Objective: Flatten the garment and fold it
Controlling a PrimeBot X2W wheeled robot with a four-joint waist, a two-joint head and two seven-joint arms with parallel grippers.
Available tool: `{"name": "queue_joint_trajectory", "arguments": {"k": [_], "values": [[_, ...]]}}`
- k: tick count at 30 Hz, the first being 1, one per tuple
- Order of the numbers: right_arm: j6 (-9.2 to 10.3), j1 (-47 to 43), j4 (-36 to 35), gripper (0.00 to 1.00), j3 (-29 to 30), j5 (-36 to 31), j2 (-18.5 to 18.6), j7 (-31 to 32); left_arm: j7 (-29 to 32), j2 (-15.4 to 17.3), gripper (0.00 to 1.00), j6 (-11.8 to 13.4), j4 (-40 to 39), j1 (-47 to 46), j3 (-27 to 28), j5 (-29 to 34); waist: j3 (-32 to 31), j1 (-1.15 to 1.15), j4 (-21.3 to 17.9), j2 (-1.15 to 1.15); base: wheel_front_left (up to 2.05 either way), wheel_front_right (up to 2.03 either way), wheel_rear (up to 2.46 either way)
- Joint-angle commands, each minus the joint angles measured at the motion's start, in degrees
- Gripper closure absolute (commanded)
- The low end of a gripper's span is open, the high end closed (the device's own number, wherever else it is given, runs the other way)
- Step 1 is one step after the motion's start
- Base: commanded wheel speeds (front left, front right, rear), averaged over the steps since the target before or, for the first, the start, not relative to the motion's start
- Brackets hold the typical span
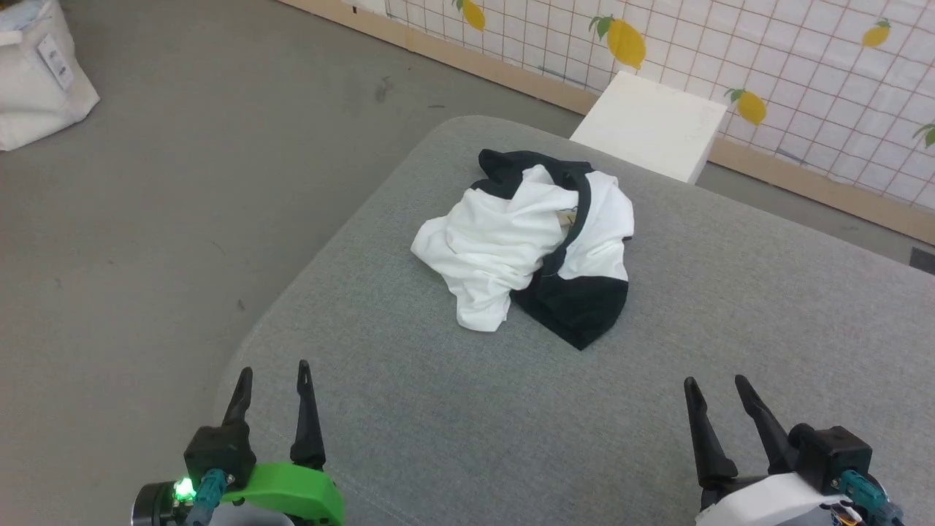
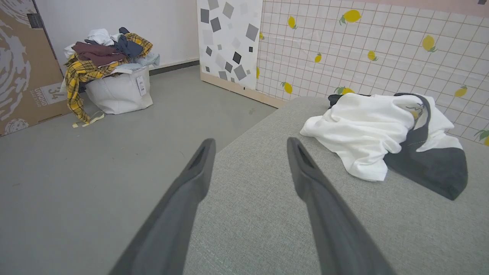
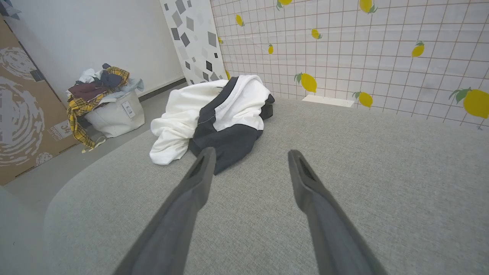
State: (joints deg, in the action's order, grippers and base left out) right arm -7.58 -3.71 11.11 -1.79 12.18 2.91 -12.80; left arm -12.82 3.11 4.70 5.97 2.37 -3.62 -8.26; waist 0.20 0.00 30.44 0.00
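Your garment (image 1: 526,245) lies in a crumpled heap on the grey upholstered surface (image 1: 438,438), towards its far side and a little nearer the left edge than the right. It is mostly white cloth bunched into folds, with one black part spread out at the near right of the heap and another tucked along the far edge. A black trim runs across the white between them, and a scrap of yellow print peeps out of a fold beside it. None of it is laid flat.

Both of your grippers hang over the near part of the surface, well apart from the heap and touching nothing. The left gripper (image 1: 274,370) is at the near left corner, close to the edge above the floor (image 1: 168,204); its two dark fingers are spread wide with nothing between them. The right gripper (image 1: 714,380) is at the near right — fingers likewise parted and empty.

Behind the surface a white block (image 1: 650,131) stands against the tiled wall with lemon prints (image 1: 803,66). Off to the left on the floor, a white bag (image 2: 118,93) heaped with mixed clothes sits beside a cardboard box (image 2: 23,76).
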Motion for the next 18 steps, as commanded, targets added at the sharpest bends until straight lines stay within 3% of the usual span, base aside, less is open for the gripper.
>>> {"name": "queue_joint_trajectory", "arguments": {"k": [1, 12, 18], "values": [[0.08, -0.59, 0.40, 0.00, -0.11, 0.69, -0.02, -0.83, -0.83, -0.22, 0.00, 0.40, 0.30, 1.05, -0.16, -0.26, 0.01, 0.00, 0.39, 0.00, 0.00, 0.00, 0.00], [0.09, -0.46, 1.03, 0.00, 0.13, 1.54, -0.03, -2.11, -2.10, -0.24, 0.00, 1.16, 0.69, 1.13, -0.37, -0.74, 0.63, 0.00, 1.91, 0.00, 0.00, 0.00, 0.00], [0.09, -0.02, 0.40, 0.00, 0.52, 1.47, -0.03, -2.19, -2.18, -0.23, 0.00, 1.18, 0.12, 0.85, -0.25, -0.21, 0.74, 0.00, 0.74, 0.00, 0.00, 0.00, 0.00]]}}
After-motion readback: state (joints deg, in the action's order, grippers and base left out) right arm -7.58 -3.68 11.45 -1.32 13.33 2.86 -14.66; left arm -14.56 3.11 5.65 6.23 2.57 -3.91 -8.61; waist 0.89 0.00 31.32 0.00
